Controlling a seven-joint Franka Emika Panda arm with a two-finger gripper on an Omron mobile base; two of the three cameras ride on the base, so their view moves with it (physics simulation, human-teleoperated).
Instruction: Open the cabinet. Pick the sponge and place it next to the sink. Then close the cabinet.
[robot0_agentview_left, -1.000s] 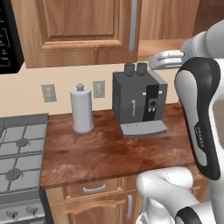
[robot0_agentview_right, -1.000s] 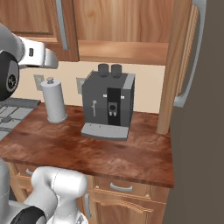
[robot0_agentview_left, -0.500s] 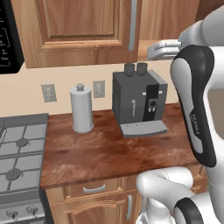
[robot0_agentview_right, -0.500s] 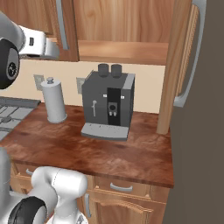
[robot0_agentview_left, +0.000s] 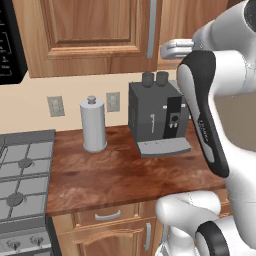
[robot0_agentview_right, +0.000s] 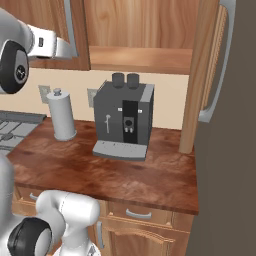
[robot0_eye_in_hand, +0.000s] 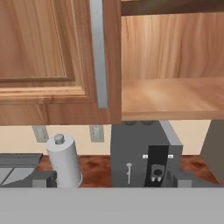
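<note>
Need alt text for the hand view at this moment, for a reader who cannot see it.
The wall cabinet stands half open: its left door with the grey bar handle is shut, while the right side shows a bare wooden shelf. Below on the counter stand a dark coffee machine and a grey paper towel roll.

Cabinet (robot0_eye_in_hand: 144, 94) interior only partly in your view.
Its top is cut off; the open side shows a bare shelf.

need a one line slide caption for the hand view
Cabinet with left door shut and right side open above the coffee machine and paper towel holder.
</note>
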